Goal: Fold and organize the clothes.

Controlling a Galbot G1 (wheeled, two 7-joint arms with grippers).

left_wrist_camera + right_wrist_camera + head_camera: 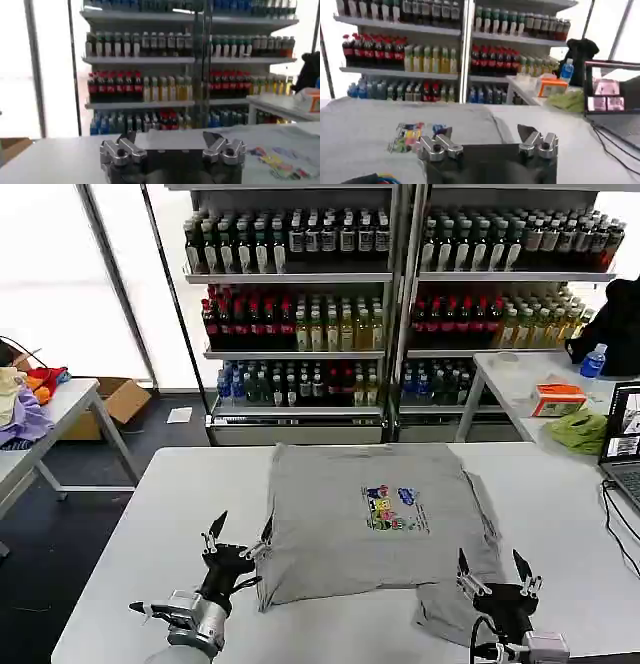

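Progress entry: folding looks barely begun. One grey T-shirt (375,524) lies print-up on the white table (160,524), collar end toward the right, hem toward the left. Its body is spread nearly flat; the far sleeve appears tucked under or folded in at the far right, while the near sleeve still sticks out at the near right corner. No lengthwise or crosswise fold of the body is visible, so by my reading nearly all folding and the final placing remain.

Count, left to right:
- Garment pile (25,399), purple, orange and yellow, on a side table at far left: one pile, pieces uncountable.
- Cardboard box (120,399) on the floor: one.
- Left gripper (238,546): one, released, fingers spread, at the shirt's near left edge, raised clear of the cloth.
- T-shirt: one, with one multicoloured chest print (392,509).
- Right gripper (498,572): one, released, fingers spread, above the protruding near sleeve, holding nothing.
- Lime-green cloth (580,431) on the back table: one.
- Laptop (622,446) at the right edge: one.
- Shelving of bottles (400,294) behind: two bays, bottles too many to count.
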